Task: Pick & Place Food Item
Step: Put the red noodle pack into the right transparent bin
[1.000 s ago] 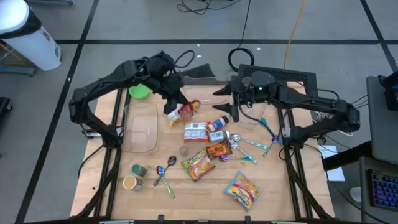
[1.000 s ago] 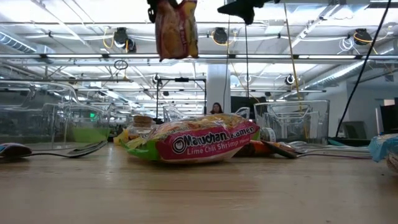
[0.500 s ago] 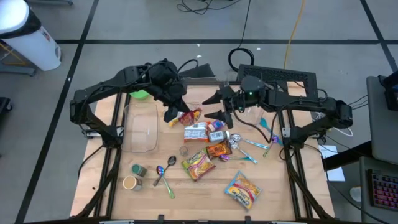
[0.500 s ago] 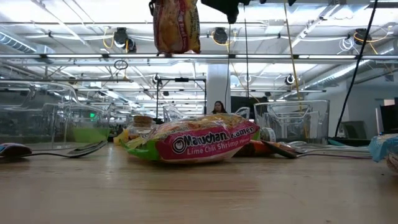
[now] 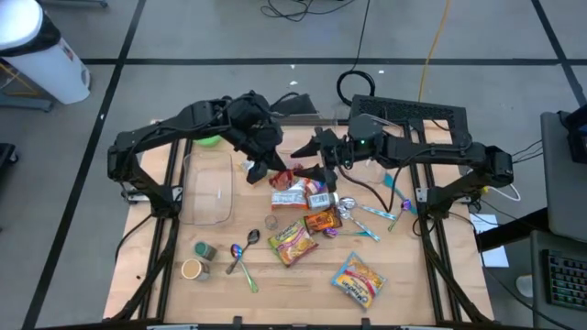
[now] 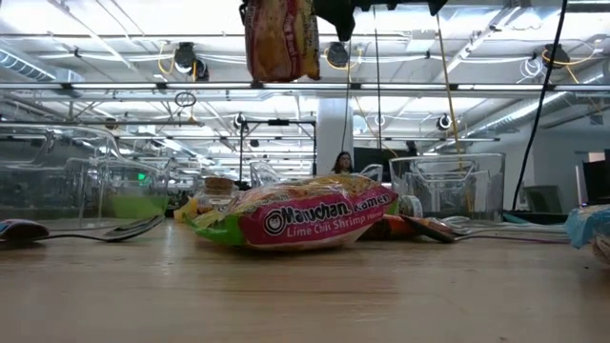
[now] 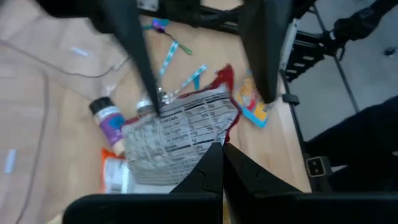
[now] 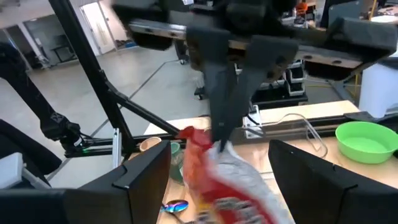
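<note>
Left gripper clamps light, crinkly ramen packet by top seam; right gripper open beside, take opposite edge

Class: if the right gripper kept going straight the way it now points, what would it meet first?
Probably the food packet hanging from the shut left gripper; it lies between the right gripper's open fingers, though depth is unclear.

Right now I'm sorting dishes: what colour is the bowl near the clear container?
Bright green bowl, clearest in the right wrist view.
</note>
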Available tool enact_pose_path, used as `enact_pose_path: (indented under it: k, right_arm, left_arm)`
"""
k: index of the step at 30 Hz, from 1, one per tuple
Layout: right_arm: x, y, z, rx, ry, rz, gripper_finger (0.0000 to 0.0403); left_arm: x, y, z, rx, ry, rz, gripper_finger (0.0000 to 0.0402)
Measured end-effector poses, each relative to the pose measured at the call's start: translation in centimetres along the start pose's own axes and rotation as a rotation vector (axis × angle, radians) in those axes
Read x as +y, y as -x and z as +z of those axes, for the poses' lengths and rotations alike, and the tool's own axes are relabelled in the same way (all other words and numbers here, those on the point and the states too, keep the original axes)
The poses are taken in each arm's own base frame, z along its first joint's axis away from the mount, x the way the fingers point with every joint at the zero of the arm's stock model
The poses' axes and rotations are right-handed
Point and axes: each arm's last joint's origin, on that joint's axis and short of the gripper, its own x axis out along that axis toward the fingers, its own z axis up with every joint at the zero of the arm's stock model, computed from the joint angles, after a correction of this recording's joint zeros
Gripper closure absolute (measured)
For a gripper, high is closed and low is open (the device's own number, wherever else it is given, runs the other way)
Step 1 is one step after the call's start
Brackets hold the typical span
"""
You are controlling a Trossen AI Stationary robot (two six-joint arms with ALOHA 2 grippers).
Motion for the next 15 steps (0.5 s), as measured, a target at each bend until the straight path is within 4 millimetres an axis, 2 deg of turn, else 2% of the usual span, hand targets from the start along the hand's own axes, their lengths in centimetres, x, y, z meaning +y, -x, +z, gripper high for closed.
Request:
enact_pose_path:
  k: [7,15]
  right_arm:
    - [-0.07,-0.01,-0.42,0.04,-0.018,-0.006,0.014]
    - [-0.13,0.02,-0.84,0.081,-0.031,-0.012,0.014]
  left_arm:
    - [0.44,-1.11,0.17,0.007,0.0,-0.031,0.0401]
    - [0.89,-0.95,0.41,-0.018,0.002,-0.024,0.0401]
